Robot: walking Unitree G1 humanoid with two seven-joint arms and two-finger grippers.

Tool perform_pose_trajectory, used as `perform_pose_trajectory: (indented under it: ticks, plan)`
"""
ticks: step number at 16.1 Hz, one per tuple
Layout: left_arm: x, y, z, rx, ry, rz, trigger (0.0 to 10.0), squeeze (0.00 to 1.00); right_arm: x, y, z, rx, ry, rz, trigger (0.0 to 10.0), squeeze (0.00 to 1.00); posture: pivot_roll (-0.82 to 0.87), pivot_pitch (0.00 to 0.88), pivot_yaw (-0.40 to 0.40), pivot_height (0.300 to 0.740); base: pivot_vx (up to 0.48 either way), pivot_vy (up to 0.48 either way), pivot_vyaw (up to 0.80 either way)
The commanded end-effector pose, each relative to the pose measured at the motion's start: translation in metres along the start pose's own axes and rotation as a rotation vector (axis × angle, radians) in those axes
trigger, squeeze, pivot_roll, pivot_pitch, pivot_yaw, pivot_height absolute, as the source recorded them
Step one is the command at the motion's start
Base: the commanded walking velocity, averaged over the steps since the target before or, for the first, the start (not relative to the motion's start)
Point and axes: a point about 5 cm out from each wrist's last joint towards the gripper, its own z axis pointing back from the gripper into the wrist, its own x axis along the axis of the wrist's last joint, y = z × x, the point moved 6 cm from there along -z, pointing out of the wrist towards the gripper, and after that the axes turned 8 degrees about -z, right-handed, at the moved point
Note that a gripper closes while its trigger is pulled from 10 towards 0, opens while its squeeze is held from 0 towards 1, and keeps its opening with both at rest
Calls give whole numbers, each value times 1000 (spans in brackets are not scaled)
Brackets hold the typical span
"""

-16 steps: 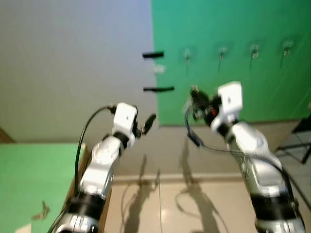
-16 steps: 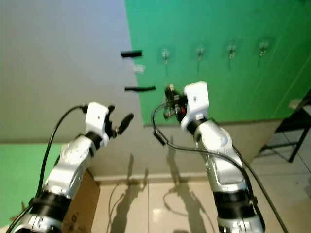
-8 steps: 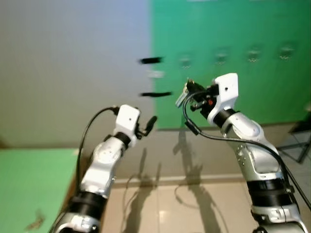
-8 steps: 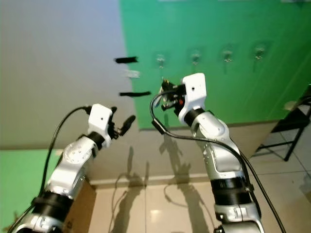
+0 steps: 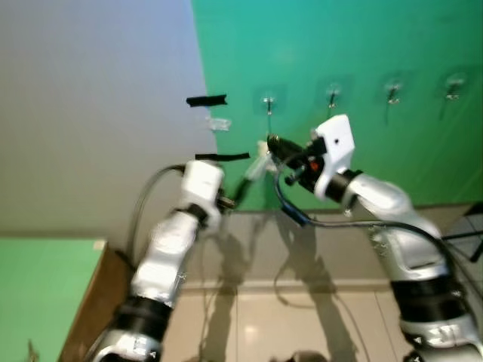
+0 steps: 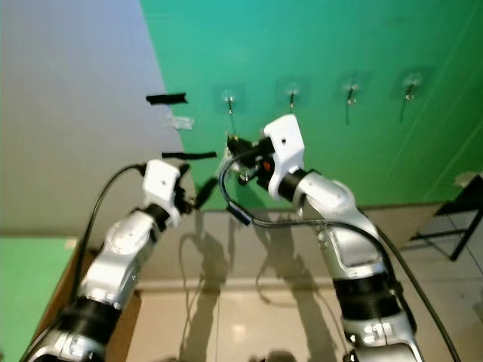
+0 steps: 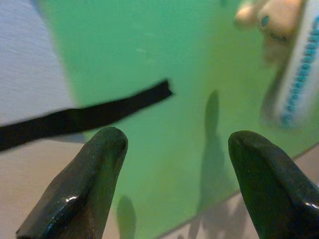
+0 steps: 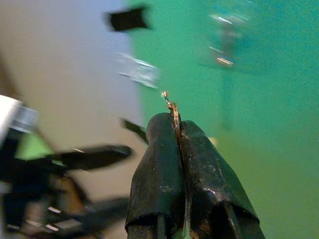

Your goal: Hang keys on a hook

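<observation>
two arms raised; right gripper [image 8: 177, 130] pinches key ring [image 8: 173, 110] below hook [image 6: 229, 102]; left gripper [image 7: 172, 149] wide.

Home hallway, green wall [image 5: 362, 45] with hooks [image 5: 269, 103], tiled floor [image 5: 302, 324]

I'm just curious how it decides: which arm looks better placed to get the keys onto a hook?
The right one. Its tool is shut on the key ring, raised just below the nearest hook. The left tool is open, holding nothing.
</observation>
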Motion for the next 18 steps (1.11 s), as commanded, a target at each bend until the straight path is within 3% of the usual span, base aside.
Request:
perform_pose_trajectory:
  ticks: [1,5,10,18]
  plan:
    - [-1,12,5,33,5,-16,10000,0,11,34,-3,160,-9,13,0,0,-153,0,45,736,0,0,0]
    - [-2,11,5,36,4,-12,10000,0,23,37,-3,198,-19,23,0,0,-150,0,35,736,0,0,0]
    - [-2,12,5,38,4,-12,10000,0,33,-9,-8,-21,-93,-1,0,0,-140,0,32,736,0,0,0]
    - [-1,10,6,17,2,-29,10000,0,33,-35,-10,-118,-156,-98,0,0,-129,0,34,736,0,0,0]
